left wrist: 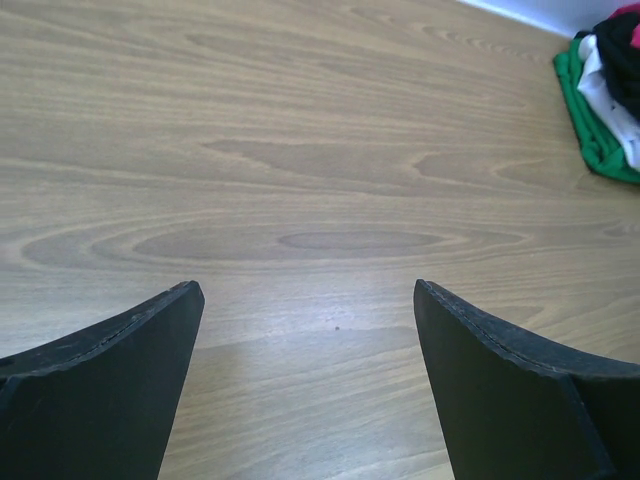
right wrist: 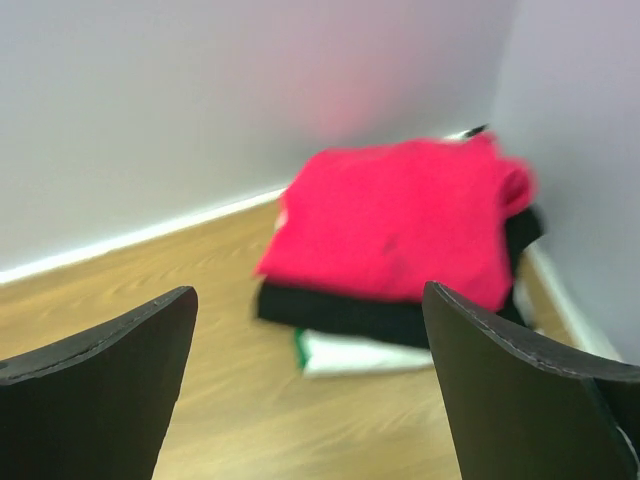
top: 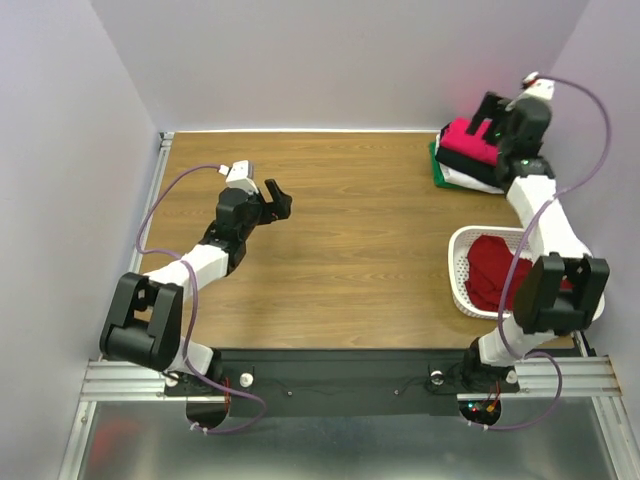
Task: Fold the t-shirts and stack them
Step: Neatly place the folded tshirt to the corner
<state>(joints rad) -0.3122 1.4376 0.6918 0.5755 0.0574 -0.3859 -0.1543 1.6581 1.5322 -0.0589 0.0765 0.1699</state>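
Wood-grain table (top: pixel 330 270) between pale walls, with both arms mounted at its near edge.

**Right gripper** (right wrist: pixel 308 292): the jaws stand wide apart with nothing between them. It is raised just in front of the stack in the far right corner and is apart from the cloth.

**Stack:** the pink-red shirt (right wrist: pixel 400 215) lies folded on top. Beneath it are a black shirt (right wrist: pixel 340 315), a white shirt (right wrist: pixel 350 355), and a green shirt (left wrist: pixel 600 150) at the bottom. The wrist view is blurred, so the edges cannot be judged for neatness.

**Left gripper** (left wrist: pixel 308 290): the jaws are likewise spread and empty. It is poised over bare wood at mid-left, well apart from every garment.

**Basket** (top: pixel 455 262): it sits near the right arm's base and holds the dark red shirt (top: pixel 488 265), which is crumpled and unfolded.

**Step in hand, as judged:** placing the pink-red shirt appears complete, and the dark red one remains to be folded and stacked.

**Next move, as judged:**
- The right arm should draw back from the corner without snagging the top layer.
- It should then reach down into the basket and pinch a good bunch of the loose cloth.
- The shirt should be carried to the open centre of the table, where both grippers can spread it flat before folding.
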